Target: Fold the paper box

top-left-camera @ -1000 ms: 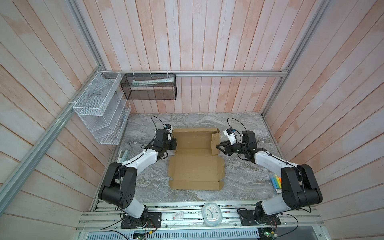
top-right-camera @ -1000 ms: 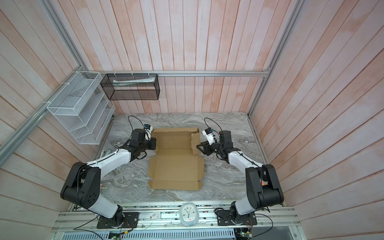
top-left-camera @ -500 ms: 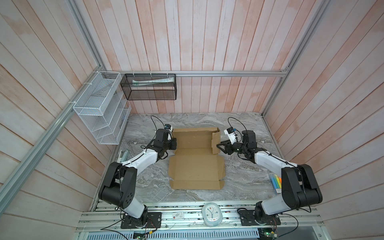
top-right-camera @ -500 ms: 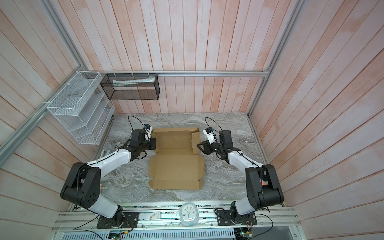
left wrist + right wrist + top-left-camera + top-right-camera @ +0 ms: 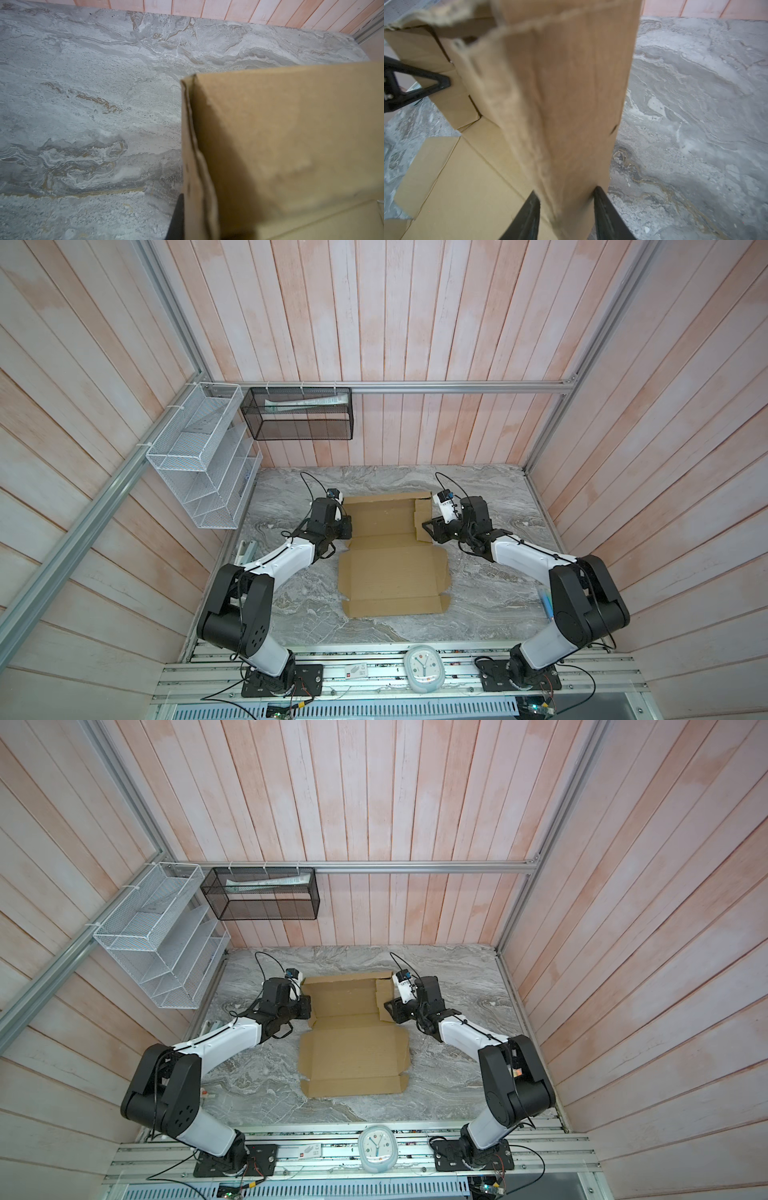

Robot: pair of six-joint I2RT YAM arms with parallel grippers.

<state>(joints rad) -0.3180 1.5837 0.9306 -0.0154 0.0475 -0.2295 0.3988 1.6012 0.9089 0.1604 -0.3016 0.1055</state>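
Though its far half has walls standing, the box [image 5: 390, 572] counts as only part folded.

**Location:** middle of the tabletop [image 5: 291, 605], between the arms, in both top views.

**Done:** left and right side walls of the far half are raised, and the far wall appears up too.

**Left hand** [image 5: 347, 529]**:** clenched on the left wall. One finger [image 5: 176, 216] shows outside the wall in the left wrist view; the other is hidden.

**Right hand** [image 5: 429, 528]**:** part open around the right wall, whose doubled flap stands between both fingers [image 5: 532, 209] in the right wrist view. The flap's top edge looks ragged and leans inward.

**Outstanding, by judgement:** side flaps to be rolled over and locked, and corner tabs tucked. The near half, the lid, lies flat with its small flaps and front strip unfolded, and has yet to be brought over and closed.

**Progress:** roughly a third complete.
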